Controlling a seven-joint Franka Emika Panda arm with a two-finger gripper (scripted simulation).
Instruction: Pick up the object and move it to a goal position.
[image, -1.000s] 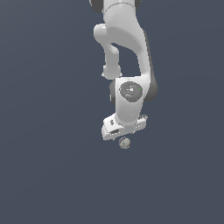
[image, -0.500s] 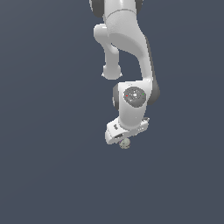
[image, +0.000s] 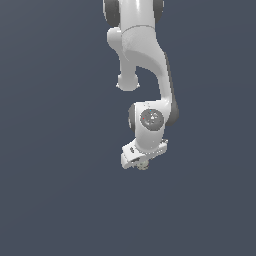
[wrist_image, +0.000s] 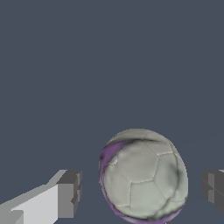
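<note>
Small greyish-white ball (wrist_image: 143, 174) with a panelled, football-like surface and a purple smear along one edge sits between the two dark grey fingertips (wrist_image: 70, 192) of the white parallel gripper (wrist_image: 141, 189), with plain gaps on both sides in the wrist view: open, nothing held yet. Seen in the exterior view as a tiny pale blob (image: 143, 165) right at the underside of the gripper (image: 142, 161), roughly at five o'clock from the frame's centre, against a flat dark blue-grey ground (image: 60, 200). Compared with a second ago, when the ball showed clearly just below the hand, now lower: white jointed robot arm (image: 145, 60) has come down and the hand has swallowed most of the ball from sight, leaving only a sliver peeking out beneath. Ball itself looks unmoved across the frames. Probable meaning for the task: descent about finished, fingers straddling the ball, closing the likely next step. Main risk, as a judgement: a round, small thing squirting sideways if the pads meet it off-centre; in the wrist view the ball lies closer to one fingertip than the other. No goal marker visible in either view.
</note>
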